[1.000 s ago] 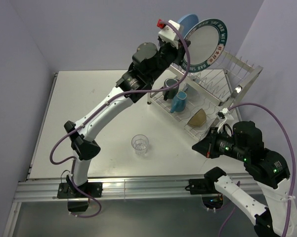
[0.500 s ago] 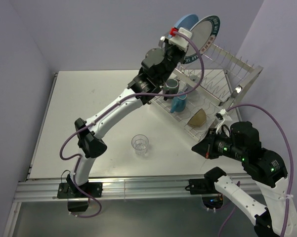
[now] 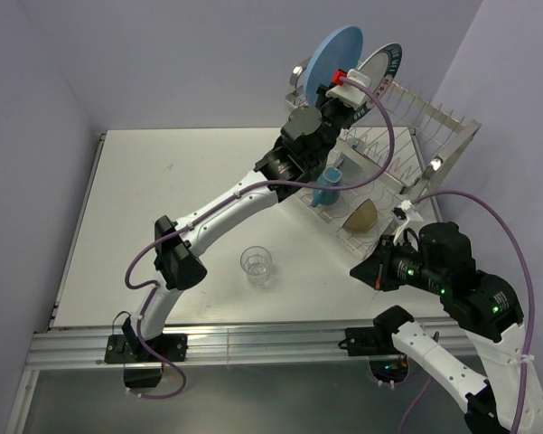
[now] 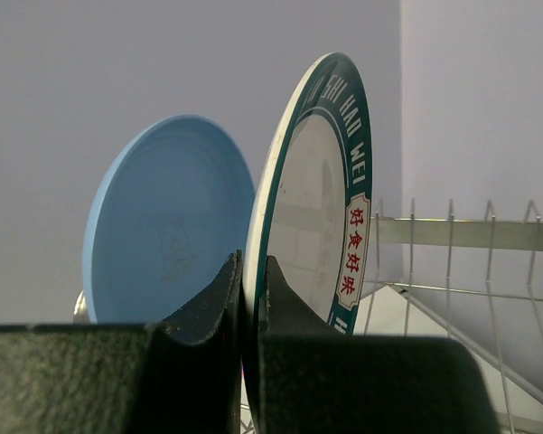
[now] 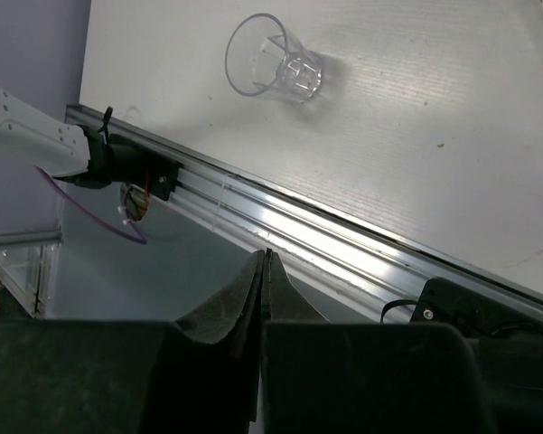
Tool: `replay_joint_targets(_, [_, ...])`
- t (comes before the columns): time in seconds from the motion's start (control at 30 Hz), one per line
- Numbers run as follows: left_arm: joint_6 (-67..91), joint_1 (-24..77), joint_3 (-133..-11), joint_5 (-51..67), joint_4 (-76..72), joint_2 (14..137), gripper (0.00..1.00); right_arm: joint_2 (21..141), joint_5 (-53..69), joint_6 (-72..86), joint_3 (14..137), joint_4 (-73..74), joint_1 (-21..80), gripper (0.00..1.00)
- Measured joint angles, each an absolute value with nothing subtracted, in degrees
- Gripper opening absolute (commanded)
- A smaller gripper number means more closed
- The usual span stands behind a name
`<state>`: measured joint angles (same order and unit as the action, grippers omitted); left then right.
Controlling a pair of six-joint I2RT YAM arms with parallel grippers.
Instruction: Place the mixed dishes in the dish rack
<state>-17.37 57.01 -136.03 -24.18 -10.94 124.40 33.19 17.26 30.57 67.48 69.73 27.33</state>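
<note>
My left gripper (image 3: 348, 88) is shut on the lower rim of the white plate with the dark teal lettered rim (image 3: 380, 66), held upright and edge-on above the top tier of the wire dish rack (image 3: 438, 136). In the left wrist view the fingertips (image 4: 228, 271) pinch that lettered plate (image 4: 318, 226), and the light-blue plate (image 4: 163, 226) stands just to its left. The light-blue plate (image 3: 332, 54) is upright at the rack's back left. A light-blue cup (image 3: 325, 192) and a bowl with a tan inside (image 3: 361, 215) sit in the lower tier. The clear glass (image 3: 256, 264) stands on the table. My right gripper (image 3: 357, 269) is shut and empty.
In the right wrist view the right gripper (image 5: 264, 255) hangs over the table's front metal rail (image 5: 361, 249), with the clear glass (image 5: 276, 59) farther up. The left arm's forearm crosses the rack's left end. Purple walls close in behind and right of the rack.
The left arm has turned the lettered plate nearly in place over the rack, from face-on to edge-on beside the light-blue plate. The right arm has not moved.
</note>
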Motion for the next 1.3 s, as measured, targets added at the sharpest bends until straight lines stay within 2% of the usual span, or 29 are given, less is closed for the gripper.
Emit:
replay_joint_targets(0.33, [-23.1,59.7,-136.0,-31.8,-14.9,126.3,0.00,33.2,17.2,30.6,67.0,69.6,27.3,0.00])
replay_joint_targets(0.43, [-23.3,59.9,-135.7,-32.4,-15.5,126.4,0.08,33.2,17.1,30.6,67.0,69.6,27.3,0.00])
replay_joint_targets(0.5, [-23.2,59.9,-135.3,-32.5,-16.1,126.4,0.09,33.2,17.1,30.7,66.9,69.6,27.3,0.00])
replay_joint_targets(0.6, [-23.0,59.9,-135.1,-32.4,-16.4,126.4,0.21,33.2,17.1,30.8,66.9,69.5,27.3,0.00])
replay_joint_targets(0.7, [-22.2,59.8,-134.9,-31.5,-16.5,126.4,0.26,33.2,17.1,31.0,66.7,69.5,27.3,0.00])
replay_joint_targets(0.8, [-21.2,59.9,-134.3,-30.1,-16.5,126.4,0.52,33.1,17.0,31.2,66.7,69.5,27.3,0.00])
replay_joint_targets(0.83, [-20.8,59.9,-134.1,-29.7,-16.5,126.4,0.66,33.1,17.0,31.3,66.7,69.5,27.3,0.00])
replay_joint_targets(0.9, [-20.1,59.9,-133.5,-29.2,-16.3,126.4,0.75,33.0,17.0,31.5,66.6,69.5,27.3,0.00])
replay_joint_targets(1.2, [-18.1,59.6,-133.4,-29.2,-15.5,126.2,0.96,32.8,17.0,31.9,66.3,68.9,27.3,0.00])
replay_joint_targets(1.3, [-17.6,59.6,-133.4,-28.7,-14.9,125.6,0.99,32.8,17.1,31.9,66.3,68.4,27.3,0.00])
